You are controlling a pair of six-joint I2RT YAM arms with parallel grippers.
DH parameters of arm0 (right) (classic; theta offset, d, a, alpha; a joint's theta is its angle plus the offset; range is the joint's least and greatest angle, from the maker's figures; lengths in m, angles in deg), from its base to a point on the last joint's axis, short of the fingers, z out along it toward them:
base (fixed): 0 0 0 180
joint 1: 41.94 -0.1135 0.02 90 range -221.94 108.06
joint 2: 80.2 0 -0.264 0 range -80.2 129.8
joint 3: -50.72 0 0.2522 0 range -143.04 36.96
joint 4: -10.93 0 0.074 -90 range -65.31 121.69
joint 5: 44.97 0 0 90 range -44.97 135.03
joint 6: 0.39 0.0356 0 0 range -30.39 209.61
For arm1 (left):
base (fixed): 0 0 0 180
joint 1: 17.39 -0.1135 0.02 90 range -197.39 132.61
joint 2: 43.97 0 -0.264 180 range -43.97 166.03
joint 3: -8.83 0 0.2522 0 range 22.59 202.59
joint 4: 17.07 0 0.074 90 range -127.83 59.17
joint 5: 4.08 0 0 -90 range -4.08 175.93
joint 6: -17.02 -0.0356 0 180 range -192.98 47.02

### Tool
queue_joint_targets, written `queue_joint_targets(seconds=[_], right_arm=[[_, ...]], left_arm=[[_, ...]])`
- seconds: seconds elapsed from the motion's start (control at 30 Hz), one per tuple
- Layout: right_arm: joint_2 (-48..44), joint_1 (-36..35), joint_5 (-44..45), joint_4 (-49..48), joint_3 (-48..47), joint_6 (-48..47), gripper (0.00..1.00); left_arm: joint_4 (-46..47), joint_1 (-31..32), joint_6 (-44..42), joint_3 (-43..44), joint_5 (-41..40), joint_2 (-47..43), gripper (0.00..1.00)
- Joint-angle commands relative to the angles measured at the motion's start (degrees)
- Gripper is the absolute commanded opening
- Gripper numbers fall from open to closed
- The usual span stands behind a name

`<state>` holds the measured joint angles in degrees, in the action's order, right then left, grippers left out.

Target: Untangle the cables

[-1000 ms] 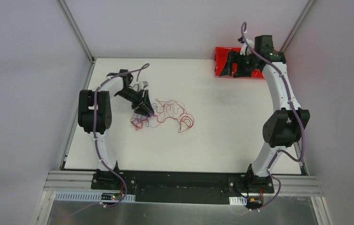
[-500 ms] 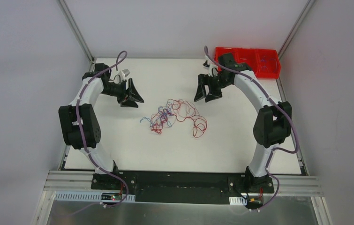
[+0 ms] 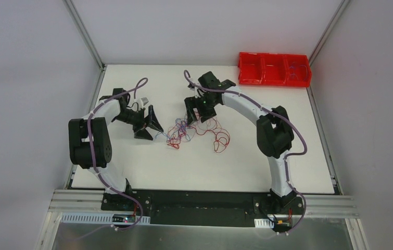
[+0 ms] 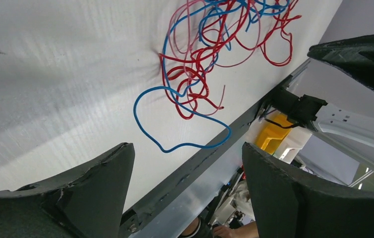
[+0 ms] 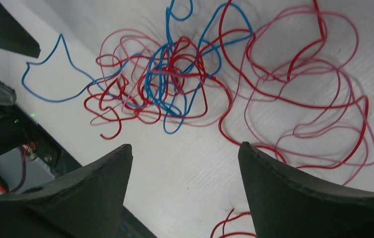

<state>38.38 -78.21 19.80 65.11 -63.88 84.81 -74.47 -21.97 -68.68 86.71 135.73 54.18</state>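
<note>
The cables [image 3: 197, 132] lie as a small tangle of thin red and blue wires on the white table, near its middle. My left gripper [image 3: 152, 126] is open and empty just left of the tangle, close to a loose blue end [image 4: 185, 144]. My right gripper [image 3: 197, 110] is open and empty just above the tangle's far side. In the right wrist view the knot of red and blue wires [image 5: 175, 82] lies ahead of the open fingers, with wide red loops [image 5: 313, 99] spreading to the right. In the left wrist view the tangle [image 4: 209, 54] lies ahead of the open fingers.
A red bin with compartments [image 3: 273, 69] stands at the table's back right corner. Grey walls close the sides and back. The table's black front rail [image 3: 204, 200] runs along the near edge.
My right gripper has swung from the red bin to just over the tangle. My left gripper left the tangle, drew back left, then returned beside it. The tangle shifted a little right.
</note>
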Motion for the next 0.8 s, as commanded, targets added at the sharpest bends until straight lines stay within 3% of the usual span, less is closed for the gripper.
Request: queue_joint_targets(seconds=[0.0,0.13,0.23,0.33,0.4,0.7,0.73,0.77], right_arm=[[3.82,-2.2,9.62,-1.65,-7.12,2.24,0.82],[7.1,-4.24,13.14,-2.07,-9.68,2.19,0.85],[9.03,-5.38,14.05,-2.63,-10.56,1.97,0.85],[10.49,-5.9,15.29,-2.89,-10.78,1.61,0.83],[11.16,-6.15,16.33,-2.91,-10.62,1.2,0.8],[10.8,-6.25,19.79,-3.65,-5.77,-0.98,0.5],[10.66,-6.19,19.98,-3.77,-5.31,-0.98,0.49],[10.48,-6.26,20.23,-3.78,-5.06,-1.07,0.49]], left_arm=[[2.44,-0.25,1.53,-2.14,-3.78,-1.91,0.83],[3.21,0.04,2.28,-2.91,-2.73,-0.45,0.85],[4.3,1.67,3.22,-2.68,-0.24,1.19,0.78],[4.82,3.84,3.77,-2.04,1.44,2.2,0.66],[4.86,4.37,4.05,-1.55,2.3,2.71,0.53],[4.87,4.39,6.08,0.02,5.36,-1.45,0.07],[4.88,4.37,6.15,-0.15,5.04,-1.79,0.06],[4.62,4.35,6.03,-0.27,4.2,-2.2,0.12]])
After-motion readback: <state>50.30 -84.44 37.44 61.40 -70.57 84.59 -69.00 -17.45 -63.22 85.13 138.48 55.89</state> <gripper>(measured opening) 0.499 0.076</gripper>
